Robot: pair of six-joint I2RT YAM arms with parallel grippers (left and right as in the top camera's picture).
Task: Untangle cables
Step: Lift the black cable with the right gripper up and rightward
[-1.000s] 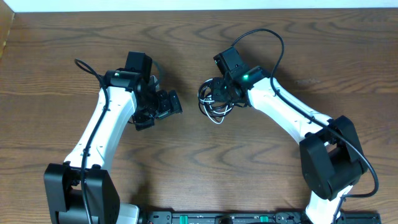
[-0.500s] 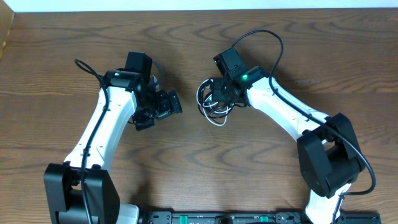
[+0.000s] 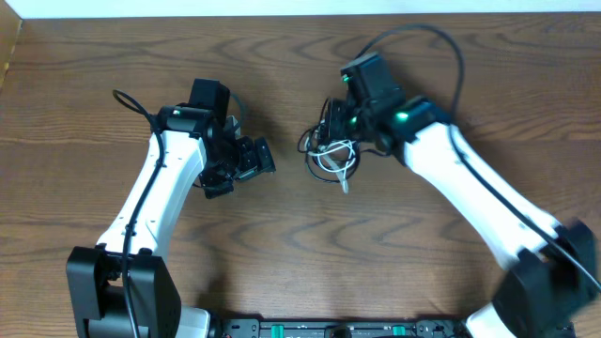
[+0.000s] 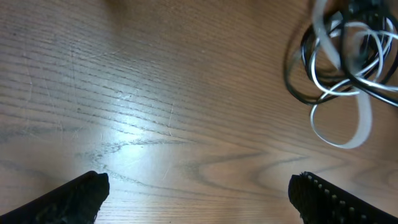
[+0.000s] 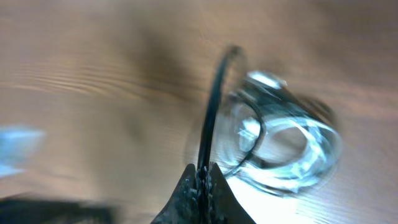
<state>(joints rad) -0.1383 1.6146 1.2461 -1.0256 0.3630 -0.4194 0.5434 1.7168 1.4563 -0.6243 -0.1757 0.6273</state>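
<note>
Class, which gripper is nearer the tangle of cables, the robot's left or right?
Right. The right gripper is shut on a black cable in the tangle; the left gripper stands open, apart from it.

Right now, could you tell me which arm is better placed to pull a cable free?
Right. The right gripper is shut on a black cable of the tangle; the left gripper hangs open, apart from it, holding nothing.

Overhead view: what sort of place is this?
Probably a lab-style robot workstation: a wood-grain table, a left arm and right arm based at its near edge, and one tangled clump of cables to work on.
</note>
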